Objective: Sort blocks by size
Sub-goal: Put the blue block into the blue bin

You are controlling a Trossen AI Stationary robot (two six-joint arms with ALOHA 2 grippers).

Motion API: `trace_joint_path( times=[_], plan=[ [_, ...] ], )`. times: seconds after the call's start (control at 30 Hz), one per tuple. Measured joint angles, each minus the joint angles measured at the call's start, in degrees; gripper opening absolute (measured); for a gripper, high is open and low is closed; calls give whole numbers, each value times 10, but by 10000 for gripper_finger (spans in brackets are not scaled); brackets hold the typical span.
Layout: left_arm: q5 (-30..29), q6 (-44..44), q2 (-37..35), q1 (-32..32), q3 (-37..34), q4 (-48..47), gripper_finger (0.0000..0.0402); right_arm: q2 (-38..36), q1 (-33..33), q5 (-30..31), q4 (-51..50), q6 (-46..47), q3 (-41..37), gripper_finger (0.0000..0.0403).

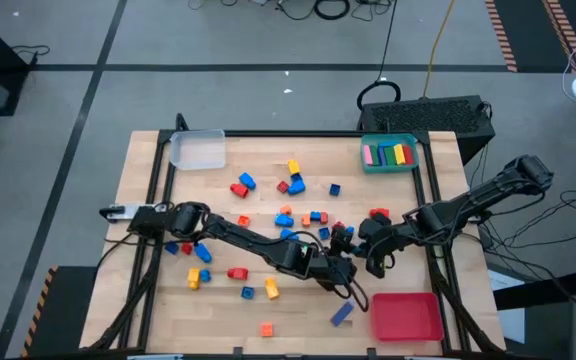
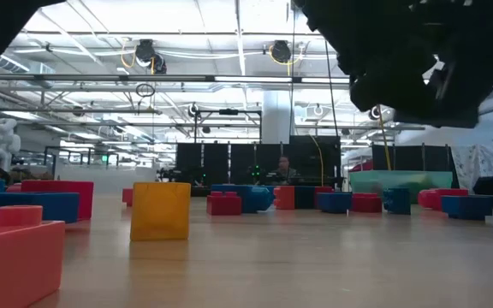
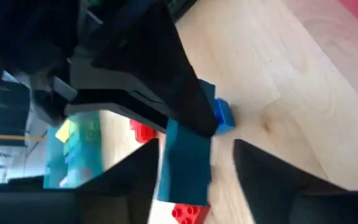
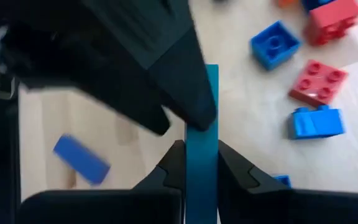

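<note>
The table [image 1: 148,300] is littered with blocks [image 1: 268,215] in red, blue, yellow and orange; a red tray [image 1: 405,316] sits at the near right corner, a teal tray [image 1: 388,153] with sorted bricks at the far right. Both arms meet low over the middle-right; the right gripper [image 4: 201,163] is clamped on a long teal-blue bar [image 4: 202,124], its long axis running straight out past the fingers, so that arm is plainly nearer. The left gripper [image 3: 194,165] is spread wide around the same bar, not squeezing it, looks like. Both wrist views show the pinch; a blue slab [image 1: 341,313] beside the red tray is clearest from above.
</note>
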Motion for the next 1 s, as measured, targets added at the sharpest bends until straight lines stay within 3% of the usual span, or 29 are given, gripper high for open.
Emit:
trace_joint_path(
  times=[0.07,0.2,0.37,0.7,1.0],
  plan=[
    [19,-25,-12,6,0,-40,243,0,-6,10,-2,12,0,31],
    [124,-100,-48,33,0,-104,282,-4,-25,38,-13,23,0,31],
    [230,-134,-84,56,-7,-155,292,-27,-63,87,-12,21,0,31],
    [285,-165,-141,54,-98,-152,294,-63,-221,201,-63,12,0,32],
    [287,-205,-209,55,-278,-26,294,-48,-403,230,-66,-42,0,33]
  ],
)
